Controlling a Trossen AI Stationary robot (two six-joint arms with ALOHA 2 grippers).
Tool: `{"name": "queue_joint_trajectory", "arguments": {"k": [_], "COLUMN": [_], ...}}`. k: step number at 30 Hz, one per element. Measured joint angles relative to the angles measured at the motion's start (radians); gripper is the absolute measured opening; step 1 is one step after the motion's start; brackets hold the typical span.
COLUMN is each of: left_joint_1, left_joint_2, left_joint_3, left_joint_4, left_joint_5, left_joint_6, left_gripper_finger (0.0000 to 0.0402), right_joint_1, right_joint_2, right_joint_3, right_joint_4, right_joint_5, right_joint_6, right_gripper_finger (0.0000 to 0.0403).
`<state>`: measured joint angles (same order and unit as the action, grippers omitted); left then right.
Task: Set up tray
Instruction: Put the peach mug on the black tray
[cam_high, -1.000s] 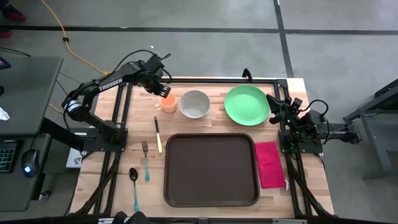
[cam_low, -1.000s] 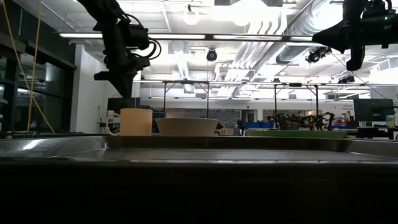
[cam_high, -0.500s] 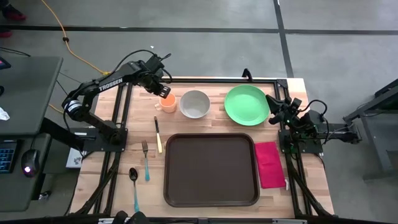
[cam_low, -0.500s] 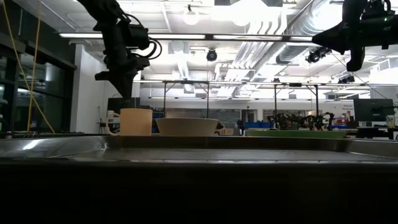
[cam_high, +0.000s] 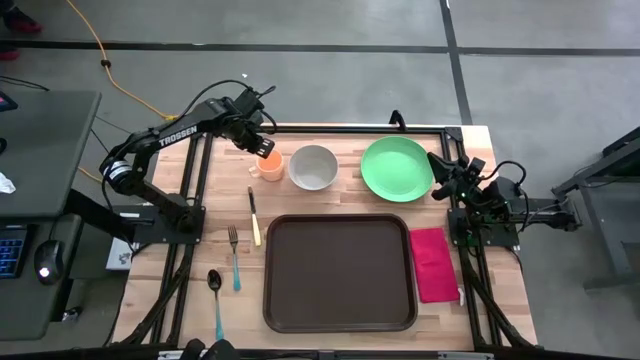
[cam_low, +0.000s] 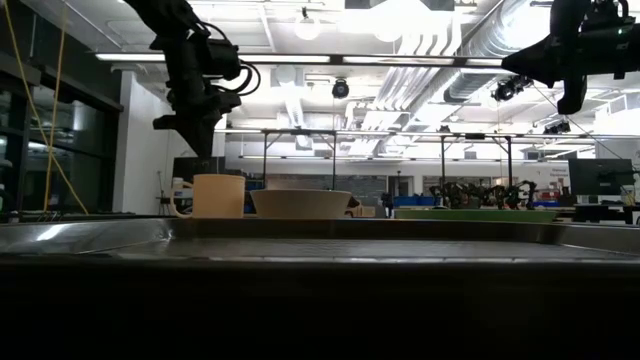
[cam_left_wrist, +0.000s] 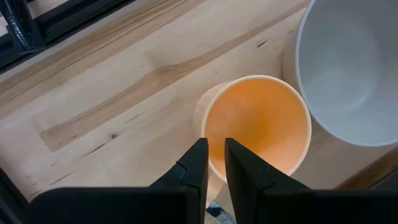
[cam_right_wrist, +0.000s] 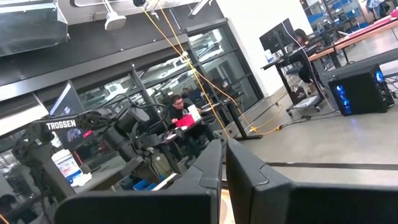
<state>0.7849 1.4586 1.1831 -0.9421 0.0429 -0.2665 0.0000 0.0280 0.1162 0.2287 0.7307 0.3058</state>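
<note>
In the lower middle of the high view, the tray (cam_high: 340, 272) lies flat on the wooden tabletop (cam_high: 300, 205), with nothing on it. Just to its right lies a magenta napkin (cam_high: 432, 263), close beside the tray's rim. To its left lie a knife (cam_high: 254, 215) with a pale handle, a fork (cam_high: 234, 256) and a spoon (cam_high: 215, 296), each apart from the tray. Above the tray, along the upper part of the tabletop, stand an orange cup (cam_high: 269, 166), a white bowl (cam_high: 313, 167) just right of it, and a green plate (cam_high: 397, 168) farther right.

The left tool (cam_high: 262, 148) is at the upper left of the tabletop, right over the cup's upper edge. In the left wrist view its two dark fingers (cam_left_wrist: 194, 168) stand nearly together with a thin slit between them, lined up over the near rim of the cup (cam_left_wrist: 256, 124); whether they pinch the rim cannot be told. The bowl (cam_left_wrist: 348, 68) sits right against the cup there. In the low view this tool (cam_low: 197, 125) hangs just above the cup (cam_low: 218, 195).

The right tool (cam_high: 438, 160) waits at the right edge of the tabletop beside the plate, its fingers (cam_right_wrist: 205, 171) pressed together and holding nothing.

The left arm's link carries white lettering, "TROSSEN" (cam_high: 178, 133); the same word shows in the right wrist view (cam_right_wrist: 61, 125), where a person (cam_right_wrist: 177, 107) sits in the room behind.
</note>
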Motion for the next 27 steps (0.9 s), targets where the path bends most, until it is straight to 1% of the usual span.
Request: {"name": "queue_joint_trajectory", "arguments": {"k": [7, 11, 27], "left_joint_1": [0.000, 0.000, 0.000], "left_joint_2": [0.000, 0.000, 0.000], "left_joint_3": [-0.001, -0.001, -0.001], "left_joint_4": [0.000, -0.003, 0.007], "left_joint_5": [0.000, -0.031, -0.036], "left_joint_6": [0.000, -0.002, 0.012], "left_gripper_finger": [0.0086, 0.0086, 0.0086], "right_joint_1": [0.000, 0.000, 0.000], "right_joint_2": [0.000, 0.000, 0.000], "right_joint_3": [0.000, 0.000, 0.000], "right_joint_4": [0.000, 0.000, 0.001], "right_joint_5": [0.000, 0.000, 0.000], "right_joint_6": [0.000, 0.000, 0.000], "right_gripper_finger": [0.0000, 0.0000, 0.0000]}}
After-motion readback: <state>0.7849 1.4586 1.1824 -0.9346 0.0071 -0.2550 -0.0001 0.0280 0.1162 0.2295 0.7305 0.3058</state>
